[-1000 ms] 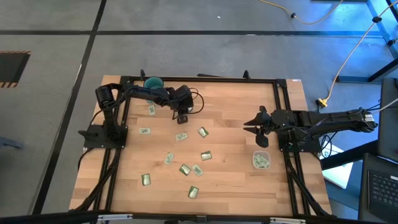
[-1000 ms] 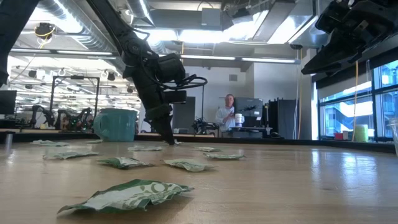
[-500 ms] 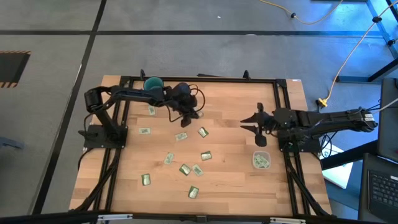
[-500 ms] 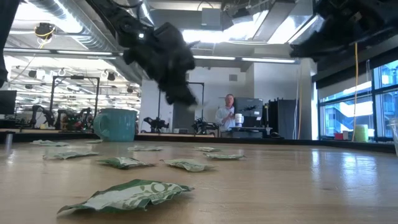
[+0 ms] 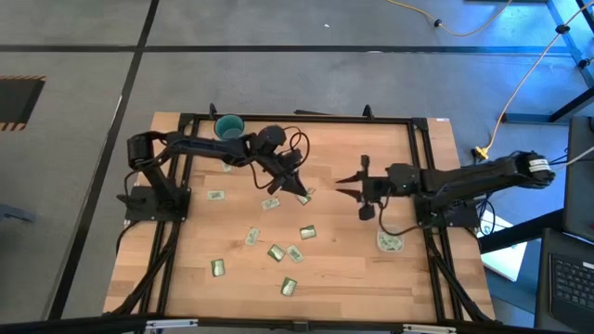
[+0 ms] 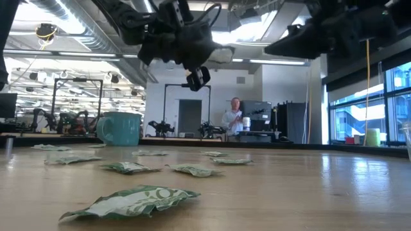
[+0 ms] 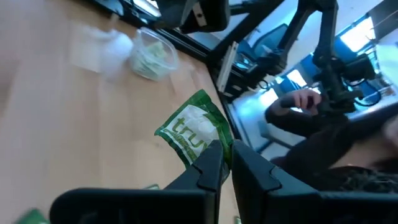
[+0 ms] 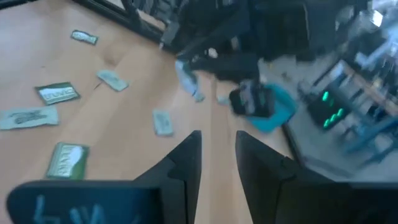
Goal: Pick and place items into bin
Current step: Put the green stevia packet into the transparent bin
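Note:
My left gripper [image 5: 299, 186] hangs above the table's middle, shut on a green foil packet [image 7: 194, 132]; in the low view it [image 6: 198, 77] is well clear of the wood. My right gripper [image 5: 358, 193] hovers just right of it, open and empty, its two fingers [image 8: 180, 163] apart. The bin [image 5: 390, 239], a clear cup with green packets inside, stands on the table's right side and also shows in the left wrist view [image 7: 151, 56]. Several more packets [image 5: 276, 251] lie flat on the wood. My left gripper pinches the green packet between its two fingers [image 7: 210, 167], on the packet's near edge [image 7: 214, 148]. The fingers come slanting down from the table's left. The packet is lifted clear and sticks out beyond the fingertips.
A teal mug [image 5: 228, 125] stands at the far left corner, also seen in the low view [image 6: 121, 128]. Loose packets lie left of centre [image 5: 216, 196] and toward the near edge [image 5: 288, 287]. A person sits in the room beyond the table [image 6: 234, 119].
My left gripper rose from the table, where it pointed down left of the middle, and swung right toward the middle, tipping up and carrying a packet clear of the wood. My right gripper moved left toward the table's middle.

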Controlling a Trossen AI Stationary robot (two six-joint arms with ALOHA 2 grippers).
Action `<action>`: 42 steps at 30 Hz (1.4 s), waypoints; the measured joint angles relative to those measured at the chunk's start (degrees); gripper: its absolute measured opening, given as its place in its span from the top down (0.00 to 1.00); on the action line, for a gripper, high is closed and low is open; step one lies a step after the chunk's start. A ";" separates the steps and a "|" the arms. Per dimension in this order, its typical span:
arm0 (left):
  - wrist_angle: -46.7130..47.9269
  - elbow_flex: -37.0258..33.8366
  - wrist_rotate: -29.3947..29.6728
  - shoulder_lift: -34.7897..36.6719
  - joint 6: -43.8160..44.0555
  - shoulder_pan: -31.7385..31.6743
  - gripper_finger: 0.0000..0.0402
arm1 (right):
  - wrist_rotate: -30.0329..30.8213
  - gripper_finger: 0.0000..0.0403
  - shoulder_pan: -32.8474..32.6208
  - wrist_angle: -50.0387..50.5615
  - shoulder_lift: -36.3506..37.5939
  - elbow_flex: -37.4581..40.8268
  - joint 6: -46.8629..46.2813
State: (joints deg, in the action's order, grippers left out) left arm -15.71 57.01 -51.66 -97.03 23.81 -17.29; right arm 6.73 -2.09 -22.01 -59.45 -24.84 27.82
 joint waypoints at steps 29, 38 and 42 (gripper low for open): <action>0.03 0.00 -0.02 0.00 2.43 1.94 0.94 | -9.00 0.75 -0.02 0.42 -20.75 -14.86 0.88; 0.03 0.00 -0.07 0.00 0.94 1.83 0.94 | -8.99 0.81 -0.04 0.74 -20.71 -14.86 -1.65; 0.03 0.00 -0.07 0.00 0.92 1.82 0.94 | -9.00 0.91 -0.04 0.74 -20.71 -14.86 -1.79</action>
State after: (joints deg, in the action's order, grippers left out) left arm -15.68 57.01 -51.72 -97.03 24.73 -15.47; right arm -2.26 -2.13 -21.27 -80.16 -39.70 26.04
